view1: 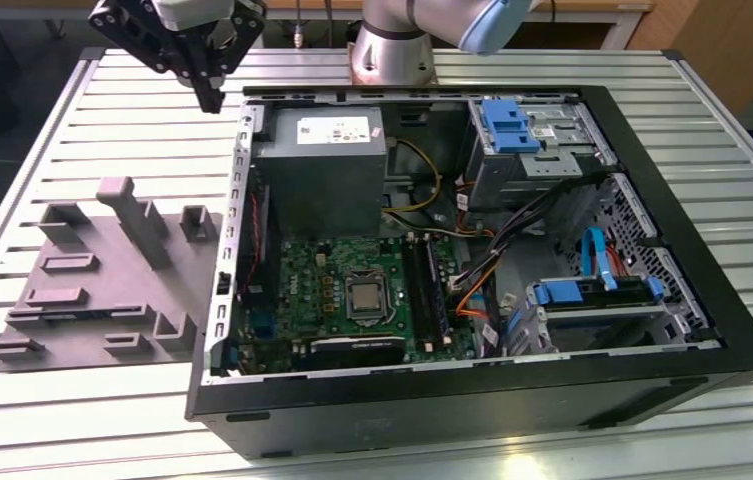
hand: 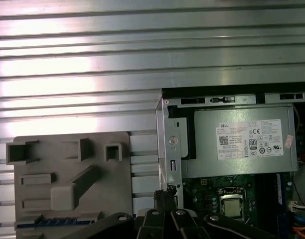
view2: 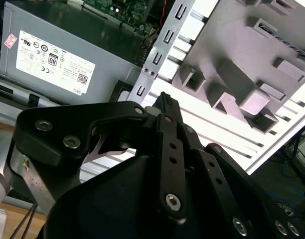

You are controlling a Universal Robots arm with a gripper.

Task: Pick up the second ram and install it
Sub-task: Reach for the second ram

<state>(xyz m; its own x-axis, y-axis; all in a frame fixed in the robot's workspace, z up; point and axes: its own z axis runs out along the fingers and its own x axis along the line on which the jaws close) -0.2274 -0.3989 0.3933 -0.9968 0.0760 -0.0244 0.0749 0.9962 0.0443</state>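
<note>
**Gripper (view1: 211, 98): shut, empty**

Fingers (view2: 168, 127) met tip to tip, holding nothing, above the case wall (hand: 165, 144). Second ram (hand: 58, 217): apparently the thin dark strip in the grey tray (hand: 117, 194), beside the case. Judged light, stiff, fragile; best gripped by its long edges. Upright blocks (hand: 63, 195) crowded it; room lay open overhead.

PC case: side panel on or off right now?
Off, so the case is open. No panel covers the case in the exterior view; the power supply and the motherboard lie exposed inside.
</note>
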